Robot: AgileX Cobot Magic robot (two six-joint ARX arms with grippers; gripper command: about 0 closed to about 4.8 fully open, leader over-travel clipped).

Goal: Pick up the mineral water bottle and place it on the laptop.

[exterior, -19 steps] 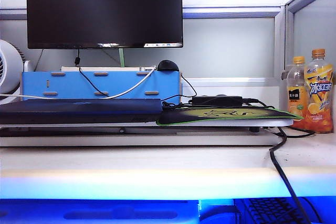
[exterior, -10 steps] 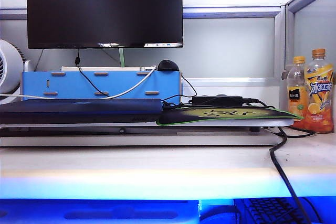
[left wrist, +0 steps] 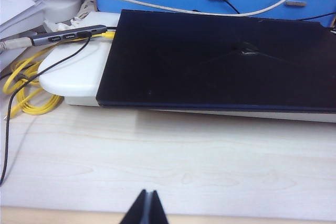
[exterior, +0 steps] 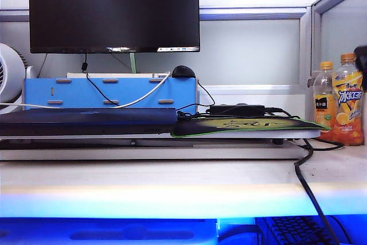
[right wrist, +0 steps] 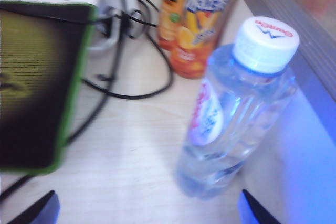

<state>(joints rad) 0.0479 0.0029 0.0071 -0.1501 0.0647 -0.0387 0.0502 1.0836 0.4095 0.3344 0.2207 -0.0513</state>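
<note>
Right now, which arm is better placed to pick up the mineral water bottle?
Right. The right gripper hangs open just before the mineral water bottle; the left gripper, shut, faces the laptop with no bottle in view.

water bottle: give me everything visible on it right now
The mineral water bottle shows clearly only in the right wrist view: slim clear blue-tinted plastic, pale white cap with red print, white oval label with red and blue marks, water inside. It stands upright on the light wood desk, beside the orange-labelled drink bottle and near the grey partition. Nothing grips it; the right pincer hangs open in front of it, fingertips either side of the frame, not touching.
</note>
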